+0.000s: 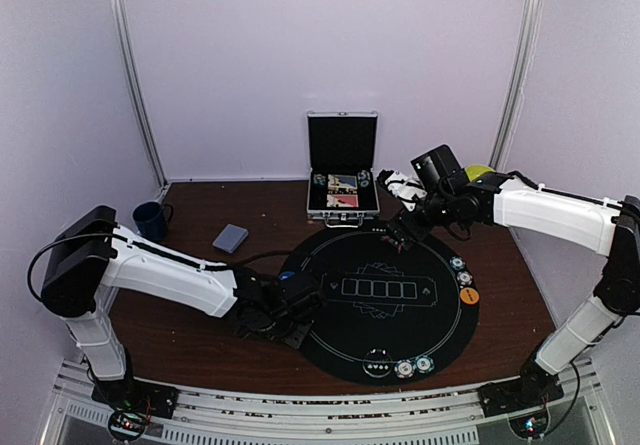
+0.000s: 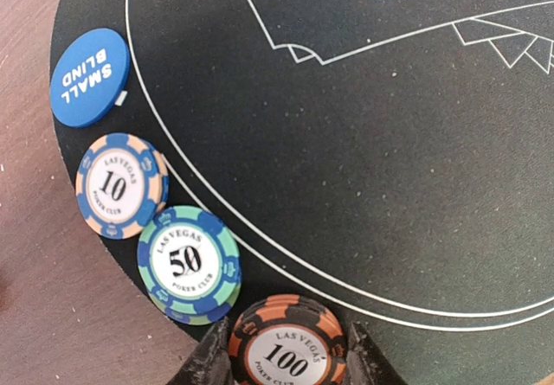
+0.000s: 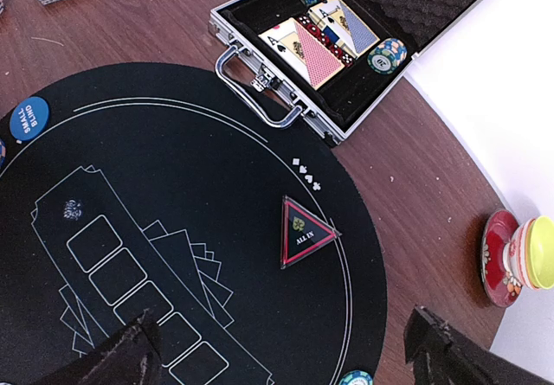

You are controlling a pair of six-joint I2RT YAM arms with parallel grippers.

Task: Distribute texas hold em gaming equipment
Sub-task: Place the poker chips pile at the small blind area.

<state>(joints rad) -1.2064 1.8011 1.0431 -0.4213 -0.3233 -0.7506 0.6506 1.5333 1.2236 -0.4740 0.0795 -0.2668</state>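
Observation:
My left gripper (image 2: 289, 361) is shut on an orange-and-black 100 chip (image 2: 290, 342) at the round black mat's (image 1: 400, 335) left rim. Beside it lie a teal 50 chip (image 2: 189, 264), a blue-and-peach 10 chip (image 2: 119, 186) and a blue SMALL BLIND button (image 2: 89, 78). The right gripper (image 3: 286, 350) hangs open and empty over the mat's far right, near a triangular ALL IN marker (image 3: 303, 231). More chips (image 1: 462, 270) and an orange button (image 1: 469, 295) lie at the mat's right rim. Two chips (image 1: 414, 366) lie at its front. A grey-blue card deck (image 1: 230, 237) rests on the wood.
An open silver case (image 3: 260, 91) behind the mat holds cards (image 3: 303, 48) and chips (image 3: 387, 54). A dark blue mug (image 1: 152, 220) stands at the back left. A red saucer with a yellow-green cup (image 3: 515, 259) sits at the right wall.

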